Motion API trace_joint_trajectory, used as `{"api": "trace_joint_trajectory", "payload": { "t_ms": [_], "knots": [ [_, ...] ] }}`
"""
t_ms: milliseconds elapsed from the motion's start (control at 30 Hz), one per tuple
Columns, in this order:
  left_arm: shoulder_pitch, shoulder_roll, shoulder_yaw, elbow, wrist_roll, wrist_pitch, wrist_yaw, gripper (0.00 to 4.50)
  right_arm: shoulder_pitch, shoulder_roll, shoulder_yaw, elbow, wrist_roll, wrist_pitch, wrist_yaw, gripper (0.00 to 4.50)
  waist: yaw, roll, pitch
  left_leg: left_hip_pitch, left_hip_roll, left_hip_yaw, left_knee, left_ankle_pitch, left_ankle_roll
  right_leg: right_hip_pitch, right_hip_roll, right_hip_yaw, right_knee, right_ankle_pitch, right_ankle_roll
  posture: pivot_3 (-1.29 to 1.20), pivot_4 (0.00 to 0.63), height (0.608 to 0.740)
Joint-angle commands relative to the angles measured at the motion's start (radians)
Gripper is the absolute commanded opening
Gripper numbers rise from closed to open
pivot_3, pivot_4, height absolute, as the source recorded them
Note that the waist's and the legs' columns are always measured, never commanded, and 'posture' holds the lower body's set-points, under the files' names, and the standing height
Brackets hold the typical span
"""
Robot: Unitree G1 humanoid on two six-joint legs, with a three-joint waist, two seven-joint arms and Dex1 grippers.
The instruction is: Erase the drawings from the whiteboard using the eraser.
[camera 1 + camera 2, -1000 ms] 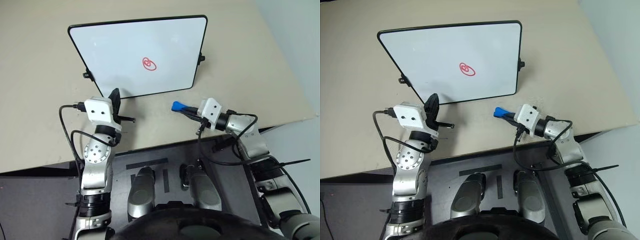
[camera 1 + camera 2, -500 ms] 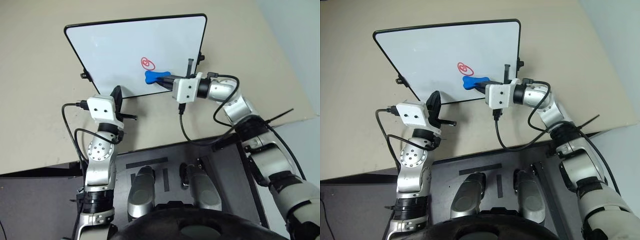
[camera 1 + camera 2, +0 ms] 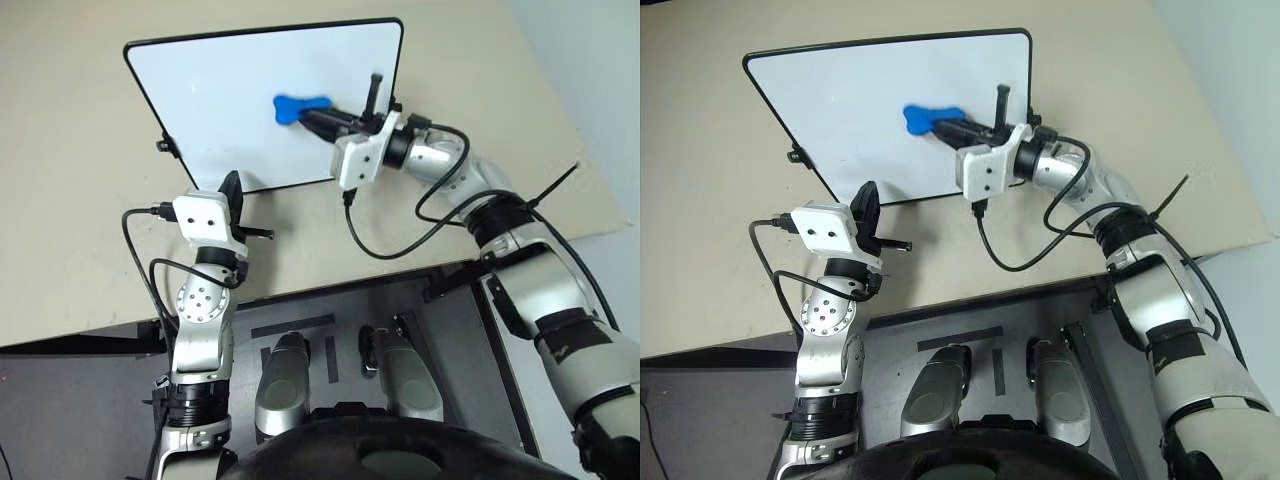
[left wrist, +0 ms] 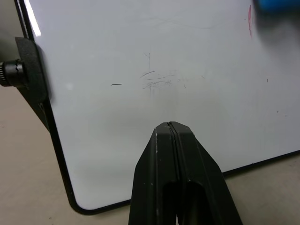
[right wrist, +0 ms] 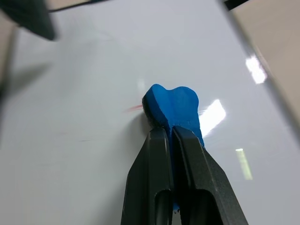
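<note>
The right arm stretches across to the left with its gripper (image 5: 171, 136) clamped tight, while the left gripper (image 4: 172, 129) points forward, fingers pressed together.

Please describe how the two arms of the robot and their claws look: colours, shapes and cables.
Both arms are silver-grey metal with rounded joints and black bands. Each wrist carries a white box-shaped module with small dark dots. Loose black cables loop beside each forearm. The left claw and the right claw each have two black, tapered fingers.
</note>
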Motion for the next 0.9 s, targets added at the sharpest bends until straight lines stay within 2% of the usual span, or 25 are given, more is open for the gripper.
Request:
{"api": "trace_joint_trajectory", "payload": {
  "t_ms": [33,333,600,700,800,900],
  "knots": [
    [-0.001,-0.002,0.001,-0.01,-0.004,-0.026,-0.003,0.0,-0.035,-0.007,-0.039,-0.026,0.01,-0.011,-0.058,0.07,0.0,0.0,0.0,0.0,0.0,0.0,0.0,0.0,0.0,0.0,0.0,0.0,0.0,0.0,0.0,0.0,0.15,0.74],
    [-0.02,0.001,-0.002,0.009,-0.006,-0.026,-0.01,0.0,0.043,0.058,0.047,0.034,0.035,-0.003,0.113,0.07,-0.002,0.0,0.0,0.0,0.001,0.0,-0.001,0.0,0.0,-0.001,0.001,0.0,-0.004,0.0,0.001,0.0,0.15,0.74],
    [-0.032,0.004,-0.001,0.021,-0.004,-0.03,-0.011,0.0,0.045,0.091,0.062,0.096,0.01,0.03,0.118,0.07,-0.002,0.0,0.0,-0.002,0.001,0.0,0.0,-0.001,-0.001,-0.003,0.001,0.0,-0.003,0.0,0.0,0.0,0.15,0.74],
    [-0.026,0.004,0.001,0.014,-0.005,-0.032,-0.011,0.0,0.079,0.069,0.051,0.047,0.051,0.011,0.169,0.07,-0.001,0.0,0.0,-0.002,0.001,0.0,0.0,-0.001,-0.001,-0.003,0.001,0.0,-0.003,0.001,0.0,0.0,0.15,0.74],
    [-0.017,0.003,0.001,0.007,-0.004,-0.034,-0.01,0.0,0.158,0.024,0.043,-0.061,0.148,0.018,0.291,0.07,0.003,-0.001,0.0,-0.003,0.001,0.0,0.0,-0.001,-0.001,-0.003,0.001,-0.001,-0.004,0.001,0.0,0.0,0.15,0.74],
    [-0.005,0.005,0.002,-0.004,-0.008,-0.033,-0.013,0.0,0.277,-0.04,0.024,-0.252,0.292,0.14,0.438,0.07,0.003,-0.001,0.0,-0.004,0.001,0.001,0.0,-0.001,-0.001,-0.003,0.001,-0.001,-0.005,0.0,0.0,0.0,0.15,0.74]
  ]
}}
